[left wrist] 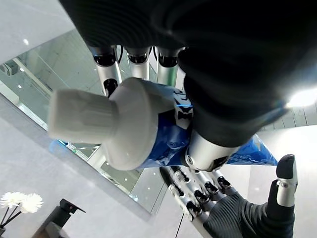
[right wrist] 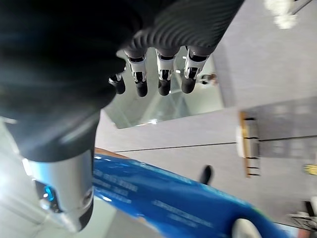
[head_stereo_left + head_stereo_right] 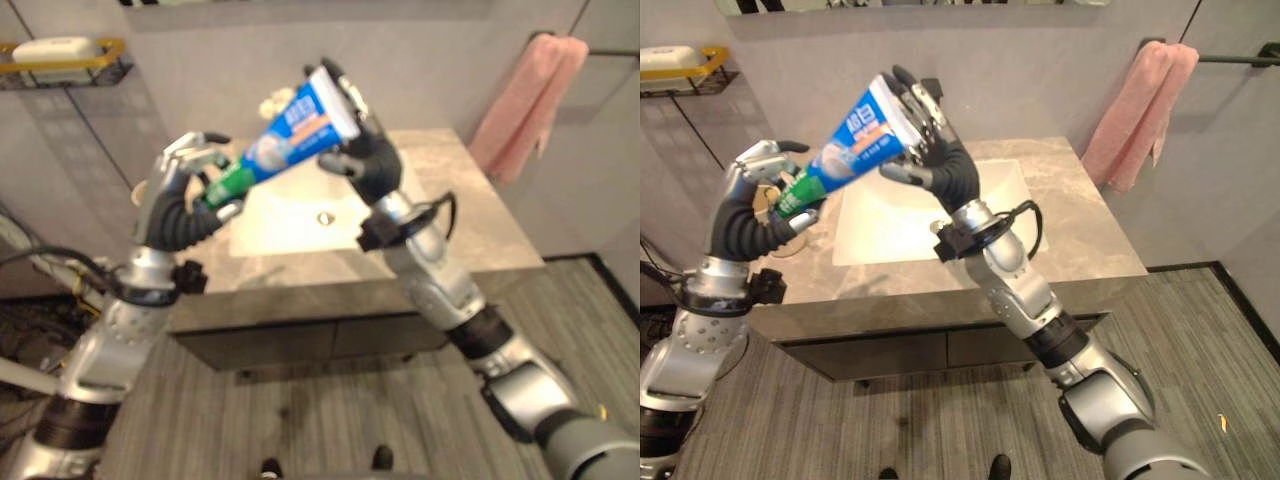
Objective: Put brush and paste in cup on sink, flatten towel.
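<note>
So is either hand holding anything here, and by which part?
Only the left holds the blue toothpaste tube. The left hand is curled round its green cap end; the right hand is open by the flat tail end, above the white sink basin.

The toothpaste tube (image 3: pixel 855 135), held at the cap end by the left hand (image 3: pixel 760 200), bars the air over the left of the sink basin (image 3: pixel 990 200). The countertop (image 3: pixel 1080 230) to the right lies open as far as the pink towel (image 3: pixel 1140 110) hanging on the right wall. A wall shelf (image 3: pixel 680 70) juts out far left.

Both arms raised — left hand (image 3: pixel 765 205) curled closed, right hand (image 3: pixel 930 140) open.
</note>
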